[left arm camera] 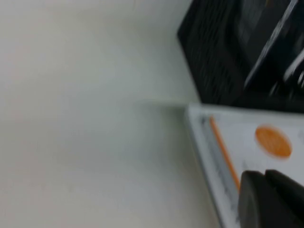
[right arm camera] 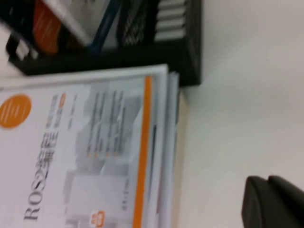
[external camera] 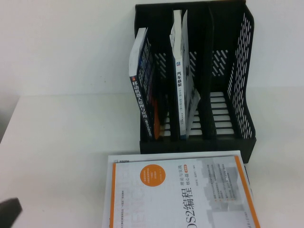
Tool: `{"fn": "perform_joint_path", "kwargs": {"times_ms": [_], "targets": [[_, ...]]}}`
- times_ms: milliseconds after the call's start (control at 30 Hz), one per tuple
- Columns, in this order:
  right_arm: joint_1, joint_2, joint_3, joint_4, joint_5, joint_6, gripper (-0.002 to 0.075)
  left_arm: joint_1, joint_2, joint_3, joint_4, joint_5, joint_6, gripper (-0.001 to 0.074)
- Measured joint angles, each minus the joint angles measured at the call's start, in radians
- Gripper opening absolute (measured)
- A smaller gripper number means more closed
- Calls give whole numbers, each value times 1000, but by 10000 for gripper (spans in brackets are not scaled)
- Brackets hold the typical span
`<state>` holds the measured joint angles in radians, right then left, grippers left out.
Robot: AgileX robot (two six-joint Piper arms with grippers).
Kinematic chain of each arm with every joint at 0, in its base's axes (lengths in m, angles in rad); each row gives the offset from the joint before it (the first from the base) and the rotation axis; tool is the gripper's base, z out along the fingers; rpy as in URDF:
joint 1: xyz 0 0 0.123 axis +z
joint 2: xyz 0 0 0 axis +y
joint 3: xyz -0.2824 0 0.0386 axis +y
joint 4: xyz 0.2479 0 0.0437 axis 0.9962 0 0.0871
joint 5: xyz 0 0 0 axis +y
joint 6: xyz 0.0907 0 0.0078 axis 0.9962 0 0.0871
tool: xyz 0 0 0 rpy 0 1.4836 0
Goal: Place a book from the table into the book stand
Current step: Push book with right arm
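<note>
A white book with orange trim and an orange circle (external camera: pixel 185 194) lies flat on the table just in front of the black book stand (external camera: pixel 243 95). It also shows in the left wrist view (left arm camera: pixel 247 142) and the right wrist view (right arm camera: pixel 85 152), where more page edges show beneath it. The stand has three slots. A book (external camera: pixel 142 90) leans in the left slot, a blue-and-white book (external camera: pixel 180 80) stands in the middle slot, and the right slot holds nothing. My left gripper (left arm camera: pixel 264 175) is shut and empty, raised over the table's front left (external camera: pixel 9 213). My right gripper (right arm camera: pixel 267 180) is shut and empty, right of the book.
The white table (external camera: pixel 61 142) is bare to the left of the stand and the book. A white wall rises behind the stand. The stand shows in the left wrist view (left arm camera: pixel 213 61) and the right wrist view (right arm camera: pixel 190 52).
</note>
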<state>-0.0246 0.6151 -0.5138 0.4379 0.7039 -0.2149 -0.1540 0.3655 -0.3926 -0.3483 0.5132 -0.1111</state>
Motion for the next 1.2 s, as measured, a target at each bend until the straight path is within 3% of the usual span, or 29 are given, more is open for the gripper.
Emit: {"fn": "perform_joint_path", "kwargs": {"times_ms": [167, 467, 667, 967, 1200], "targets": [[0, 213, 0, 172, -7, -182, -2, -2, 153, -29, -9, 106, 11, -2], [0, 490, -2, 380, -93, -387, -1, -2, 302, -36, -19, 97, 18, -2], [33, 570, -4, 403, -110, -443, -1, -2, 335, -85, -42, 110, 36, -2], [211, 722, -58, 405, -180, -445, -1, -2, 526, -179, -88, 118, 36, -2], [237, 807, -96, 403, -180, -439, -1, -2, 633, -186, -171, 104, 29, -2]]}}
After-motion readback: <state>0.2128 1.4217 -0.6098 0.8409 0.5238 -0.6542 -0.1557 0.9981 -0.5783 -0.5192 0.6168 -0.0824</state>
